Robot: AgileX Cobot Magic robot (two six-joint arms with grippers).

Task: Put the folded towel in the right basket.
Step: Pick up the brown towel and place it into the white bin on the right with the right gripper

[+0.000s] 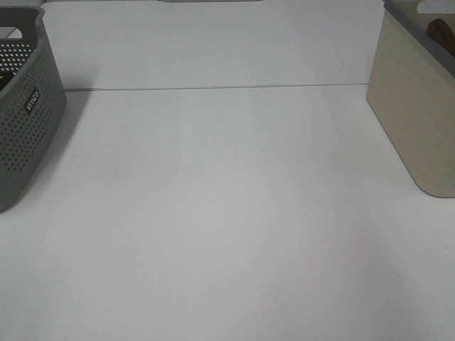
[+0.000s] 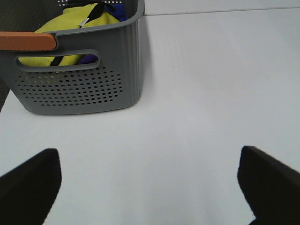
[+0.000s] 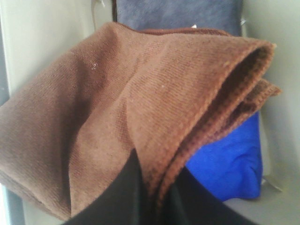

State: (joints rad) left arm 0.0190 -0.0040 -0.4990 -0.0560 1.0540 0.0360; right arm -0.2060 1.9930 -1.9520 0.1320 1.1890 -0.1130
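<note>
The folded brown towel [image 3: 131,103] fills the right wrist view, pinched between the black fingers of my right gripper [image 3: 150,192]. It hangs inside the beige right basket [image 1: 416,121], above a blue cloth [image 3: 229,154] and a dark grey cloth [image 3: 178,16]. In the high view only a brown corner of the towel [image 1: 442,32] shows over the basket's rim; the right gripper itself is out of frame there. My left gripper [image 2: 150,187] is wide open and empty over bare table, near the grey basket [image 2: 79,79].
The grey perforated basket [image 1: 25,114] stands at the table's left edge and holds yellow [image 2: 70,21] and blue cloths. The white table [image 1: 227,213] lies between the two baskets, with a seam line across the back.
</note>
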